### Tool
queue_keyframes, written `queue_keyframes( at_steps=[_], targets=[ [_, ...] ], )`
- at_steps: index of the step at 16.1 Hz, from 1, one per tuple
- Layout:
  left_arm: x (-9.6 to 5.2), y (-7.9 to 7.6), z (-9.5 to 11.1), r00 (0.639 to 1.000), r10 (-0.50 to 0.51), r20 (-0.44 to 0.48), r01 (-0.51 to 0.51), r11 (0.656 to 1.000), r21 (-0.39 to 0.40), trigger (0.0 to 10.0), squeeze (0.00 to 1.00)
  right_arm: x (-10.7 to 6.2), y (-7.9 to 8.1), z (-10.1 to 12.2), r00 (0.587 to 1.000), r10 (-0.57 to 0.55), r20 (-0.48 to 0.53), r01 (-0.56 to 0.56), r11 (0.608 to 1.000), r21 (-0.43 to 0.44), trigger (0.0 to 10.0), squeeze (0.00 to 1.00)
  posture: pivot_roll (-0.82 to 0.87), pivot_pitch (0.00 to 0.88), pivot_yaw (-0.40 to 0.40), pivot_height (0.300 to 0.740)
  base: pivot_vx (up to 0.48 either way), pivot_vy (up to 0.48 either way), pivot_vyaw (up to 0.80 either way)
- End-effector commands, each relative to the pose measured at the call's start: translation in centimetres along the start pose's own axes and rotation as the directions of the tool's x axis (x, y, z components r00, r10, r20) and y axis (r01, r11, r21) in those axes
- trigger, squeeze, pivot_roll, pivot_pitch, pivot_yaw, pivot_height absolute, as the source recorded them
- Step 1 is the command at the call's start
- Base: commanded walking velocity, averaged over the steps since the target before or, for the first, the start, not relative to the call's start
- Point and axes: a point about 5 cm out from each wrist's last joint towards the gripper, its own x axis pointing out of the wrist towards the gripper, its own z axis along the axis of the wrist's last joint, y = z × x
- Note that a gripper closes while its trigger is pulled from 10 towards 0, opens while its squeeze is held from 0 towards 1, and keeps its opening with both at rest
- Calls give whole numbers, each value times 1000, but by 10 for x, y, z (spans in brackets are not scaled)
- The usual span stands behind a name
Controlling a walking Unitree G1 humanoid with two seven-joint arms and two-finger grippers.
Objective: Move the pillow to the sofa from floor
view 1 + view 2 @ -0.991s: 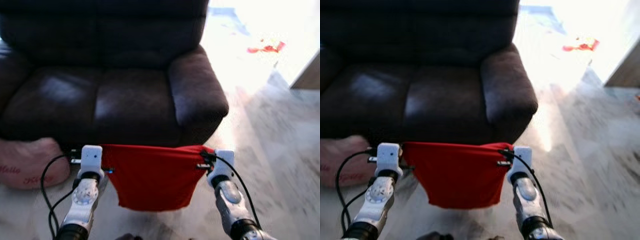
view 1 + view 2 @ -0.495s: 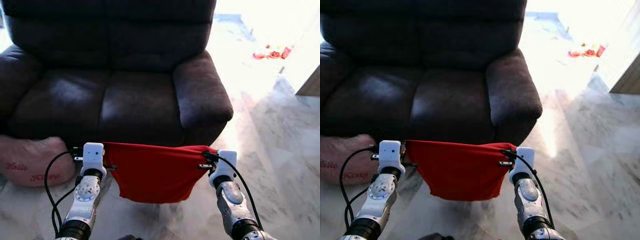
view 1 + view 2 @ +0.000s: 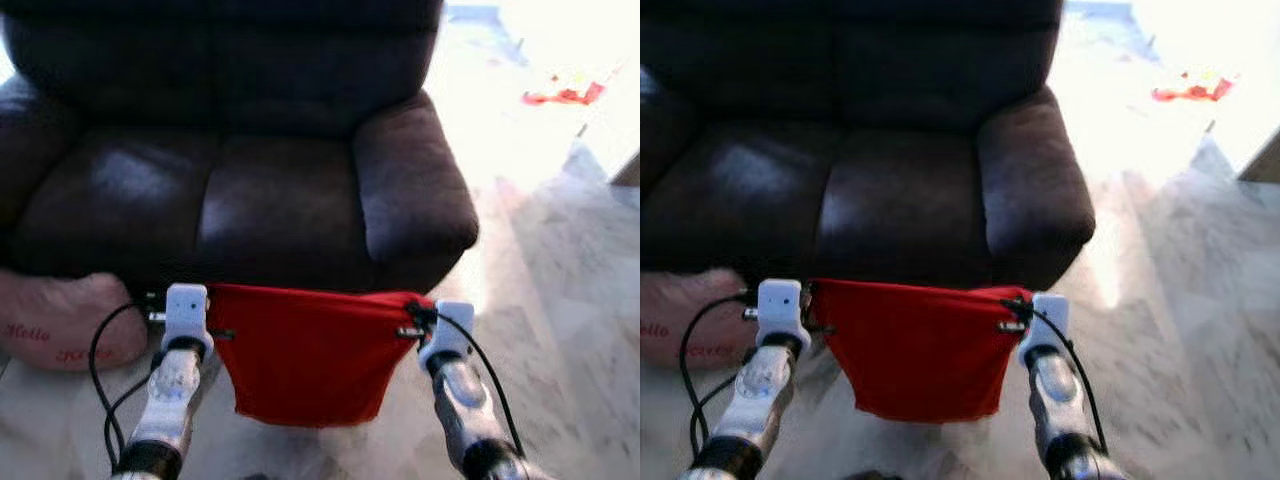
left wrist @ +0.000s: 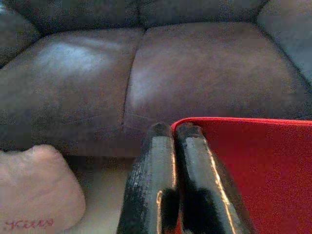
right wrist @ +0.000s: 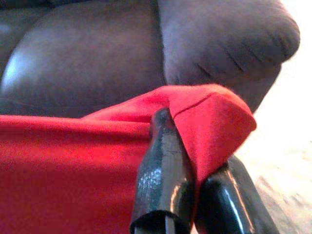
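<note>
Sofa [image 3: 250, 170], dark brown with 2 seat cushions, stands on pale marble floor [image 3: 560, 330]. Red pillow [image 3: 310, 350] hangs stretched in the air just before the seat's front edge, each top corner clamped: left pincer [image 4: 173, 134] on one, right pincer [image 5: 187, 146] on the other. Pink cushion [image 3: 60, 320] lies on the floor beside the sofa.

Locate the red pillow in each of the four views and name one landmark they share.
Left eye view: red pillow hangs low centre, stretched between both grippers.
Right eye view: low centre, left of middle.
Left wrist view: lower right corner, beside the left gripper.
Right wrist view: across the lower half, its corner pinched by the right gripper.
Shared landmark: the dark sofa behind it.
</note>
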Motion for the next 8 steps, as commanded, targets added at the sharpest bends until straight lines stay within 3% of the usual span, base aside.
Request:
queue_keyframes(
  at_steps=[1,8],
  targets=[
    [8,16,18,994,74,74,-72,997,-34,10000,0,1,-19,12,995,-77,65,76,997,14,10000,0,84,49,-36,740,274,0,0],
    [13,14,33,989,70,133,-66,997,-34,10000,0,8,-14,34,986,-66,150,64,998,19,10000,0,83,47,-35,740,276,0,0]
  ],
)
